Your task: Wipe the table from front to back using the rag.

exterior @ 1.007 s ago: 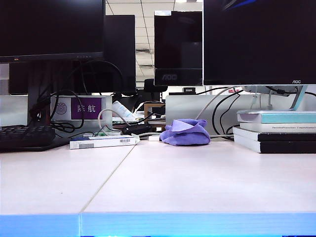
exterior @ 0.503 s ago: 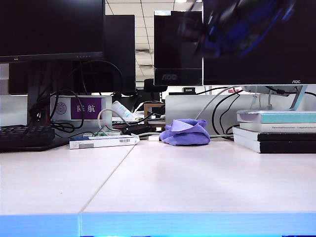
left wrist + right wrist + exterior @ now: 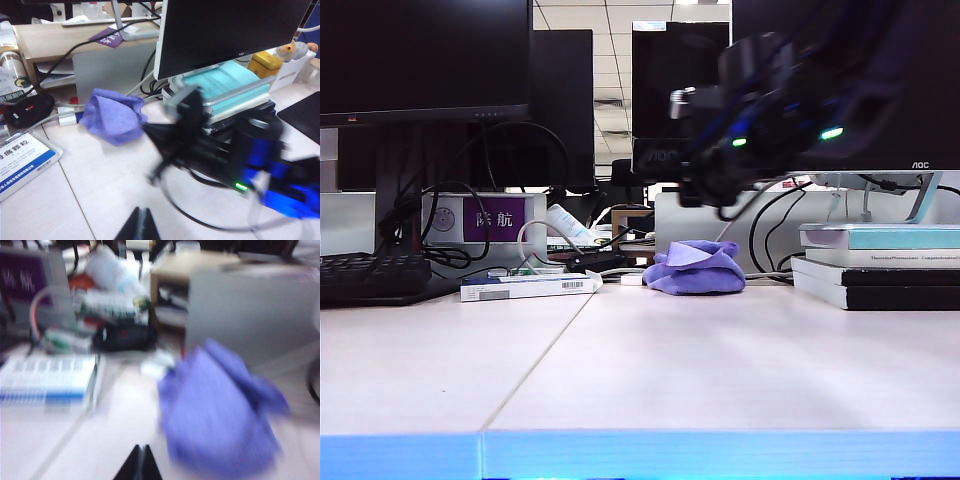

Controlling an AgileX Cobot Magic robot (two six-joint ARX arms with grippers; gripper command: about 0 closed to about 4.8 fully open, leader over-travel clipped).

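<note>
The pale tabletop lies bare in the foreground. At its far edge, around 12 o'clock from the front, the rag sits crumpled, with stacked books at its 3 o'clock. The right gripper, blurred, hangs above the rag, fingers pressed together. The left gripper is likewise pressed together, holding nothing, over bare tabletop.

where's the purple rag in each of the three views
Exterior view: the rag lies bunched at the back of the table, below the right hand.
Left wrist view: the rag lies beyond the blurred right arm, near the monitor's foot.
Right wrist view: the rag fills the near foreground, blurred.
Shared landmark: the white and blue box beside it.
</note>
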